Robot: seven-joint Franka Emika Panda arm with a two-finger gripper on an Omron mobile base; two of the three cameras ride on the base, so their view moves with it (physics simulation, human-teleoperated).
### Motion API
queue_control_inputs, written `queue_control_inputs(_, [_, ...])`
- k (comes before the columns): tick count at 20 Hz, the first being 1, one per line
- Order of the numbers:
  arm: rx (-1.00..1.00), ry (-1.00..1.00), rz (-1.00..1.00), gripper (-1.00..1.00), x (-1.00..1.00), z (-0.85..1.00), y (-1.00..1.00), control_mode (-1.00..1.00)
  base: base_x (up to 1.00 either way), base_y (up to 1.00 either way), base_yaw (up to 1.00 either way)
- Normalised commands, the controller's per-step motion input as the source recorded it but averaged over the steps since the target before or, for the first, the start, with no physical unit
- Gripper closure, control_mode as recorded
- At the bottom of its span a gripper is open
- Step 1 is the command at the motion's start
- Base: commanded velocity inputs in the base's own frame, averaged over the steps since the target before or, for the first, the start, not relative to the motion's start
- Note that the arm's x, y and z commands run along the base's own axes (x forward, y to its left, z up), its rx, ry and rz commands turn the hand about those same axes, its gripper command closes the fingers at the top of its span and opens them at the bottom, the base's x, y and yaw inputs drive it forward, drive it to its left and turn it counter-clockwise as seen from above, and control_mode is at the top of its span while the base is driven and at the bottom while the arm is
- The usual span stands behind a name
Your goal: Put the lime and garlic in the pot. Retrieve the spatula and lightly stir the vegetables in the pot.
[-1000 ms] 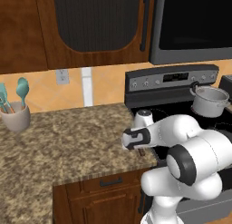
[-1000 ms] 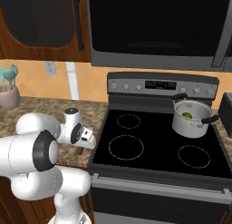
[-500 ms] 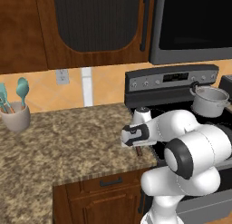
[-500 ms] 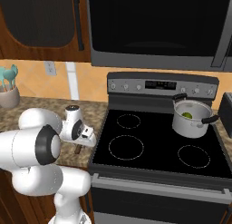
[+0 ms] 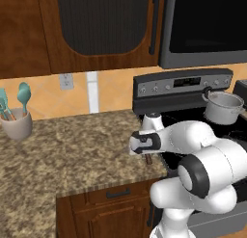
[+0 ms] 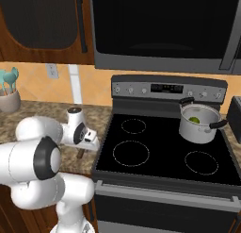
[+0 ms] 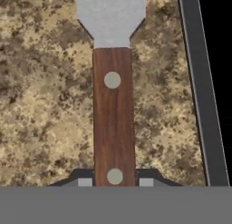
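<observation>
Gripper (image 7: 112,182) clamped on spatula (image 7: 113,105) handle near its butt end, spatula flat on granite counter (image 7: 41,105) just beside stove (image 7: 199,82) edge. Its long axis runs parallel w/ that edge, blade pointing away from gripper. Pot (image 6: 197,123) w/ lime (image 6: 194,119) sits at stove's back right burner, well apart from spatula, so carry goes across the cooktop

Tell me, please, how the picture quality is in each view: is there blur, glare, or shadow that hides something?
Hand view: soft and enlarged, evenly lit, no glare; the spatula handle lies clear between the gripper tips. Left base view: sharp, flat light; the gripper covers most of the spatula. Right base view: sharp; the pot shows something green inside, and the dark microwave door is without reflections.
</observation>
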Motion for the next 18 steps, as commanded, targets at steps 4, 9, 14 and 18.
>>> queue_control_inputs(4, [0.00, -0.21, 0.19, 1.00, -0.46, 0.92, -0.36, -1.00, 0.00, 0.00, 0.00])
queue_control_inputs(9, [0.00, -0.10, 0.16, 1.00, -0.44, 1.00, -0.37, -1.00, 0.00, 0.00, 0.00])
queue_control_inputs(14, [0.00, 0.00, 0.25, 1.00, -0.14, 1.00, -0.21, -1.00, 0.00, 0.00, 0.00])
queue_control_inputs(18, [0.00, -0.01, 0.12, 1.00, -0.34, 1.00, -0.01, -1.00, 0.00, 0.00, 0.00])
